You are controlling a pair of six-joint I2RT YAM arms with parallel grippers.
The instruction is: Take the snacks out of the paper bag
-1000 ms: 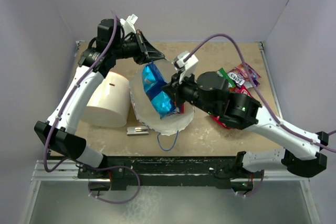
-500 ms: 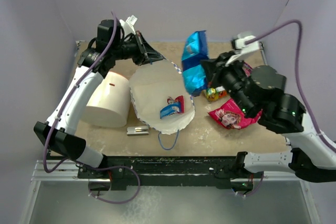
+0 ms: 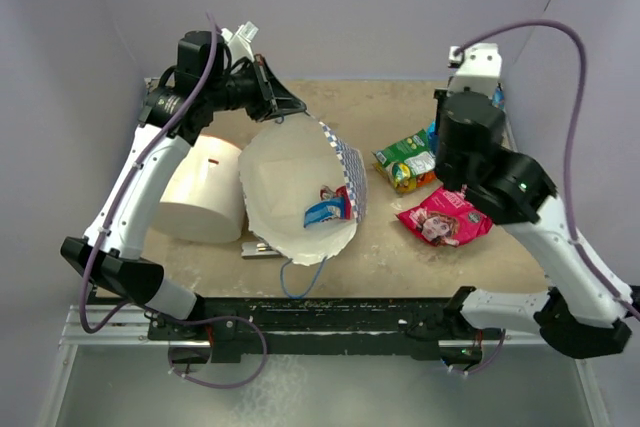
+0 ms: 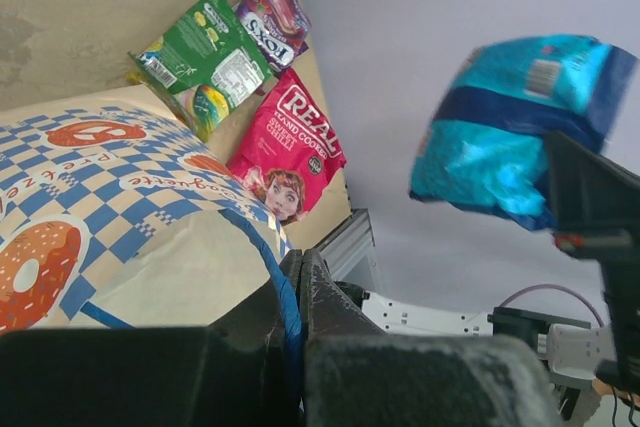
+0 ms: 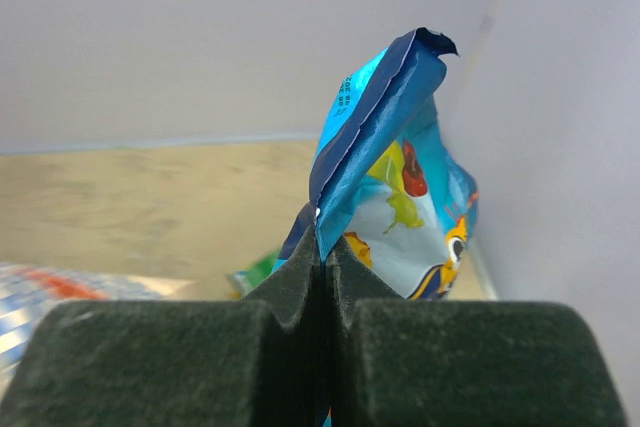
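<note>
The paper bag (image 3: 290, 172) lies on its side with its mouth towards the top view, and one small blue and red snack (image 3: 326, 209) lies inside. My left gripper (image 4: 297, 269) is shut on the bag's blue string handle at the back. My right gripper (image 5: 326, 247) is shut on the top edge of a blue snack packet (image 5: 400, 177), held high near the back right corner. In the top view only a sliver of that packet (image 3: 497, 99) shows beside the right wrist. A green packet (image 3: 405, 157), a pink packet (image 3: 443, 222) and a purple packet (image 4: 272, 12) lie on the table right of the bag.
A plain white cylinder (image 3: 205, 192) lies against the bag's left side. A small grey clip (image 3: 256, 247) pokes out under the bag's front edge. The bag's other blue string handle (image 3: 298, 282) loops towards the near edge. Walls enclose the back and both sides.
My right gripper has lifted the blue packet out of the bag and carried it right and back to the far right corner. The bag's mouth has swung a little; the left grip has held.
</note>
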